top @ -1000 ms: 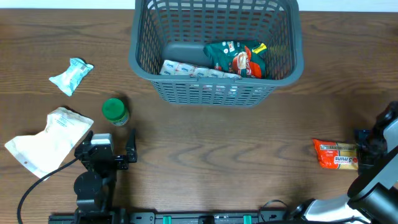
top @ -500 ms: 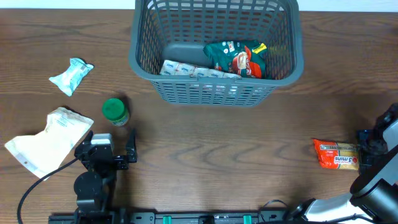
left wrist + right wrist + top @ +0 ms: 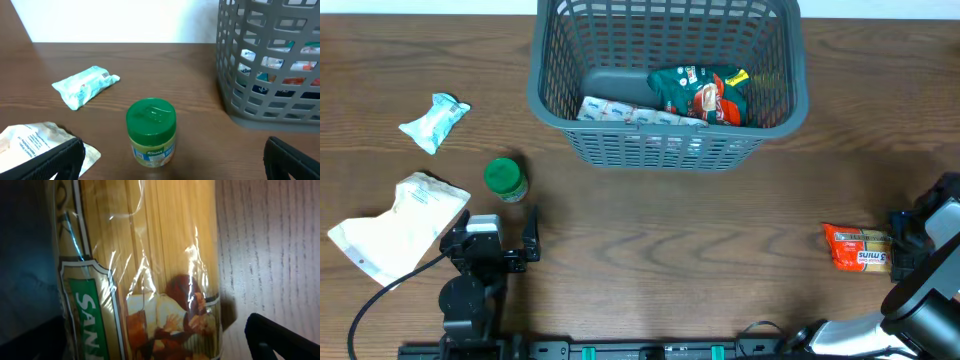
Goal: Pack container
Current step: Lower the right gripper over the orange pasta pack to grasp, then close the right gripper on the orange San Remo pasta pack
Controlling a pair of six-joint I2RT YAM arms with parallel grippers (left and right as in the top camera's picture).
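The dark grey slatted container (image 3: 548, 95) stands at the back middle and holds a green and red snack bag (image 3: 705, 92) and a white and blue packet (image 3: 620, 111); its side shows in the left wrist view (image 3: 260, 107). My left gripper (image 3: 492, 238) is open and empty near the front left, with a green-lidded jar (image 3: 505, 180) just ahead of it (image 3: 151, 131). My right gripper (image 3: 907, 245) is open at the right edge. Its jaws straddle a red and yellow noodle packet (image 3: 860, 248), which fills the right wrist view (image 3: 150, 280).
A crumpled white bag (image 3: 395, 220) lies beside my left gripper, partly under its left finger (image 3: 45, 160). A light blue packet (image 3: 433, 120) lies at the far left (image 3: 85, 86). Cables run along the front edge.
My right gripper has shifted slightly down and left over the noodle packet. The left arm and all objects have not moved.
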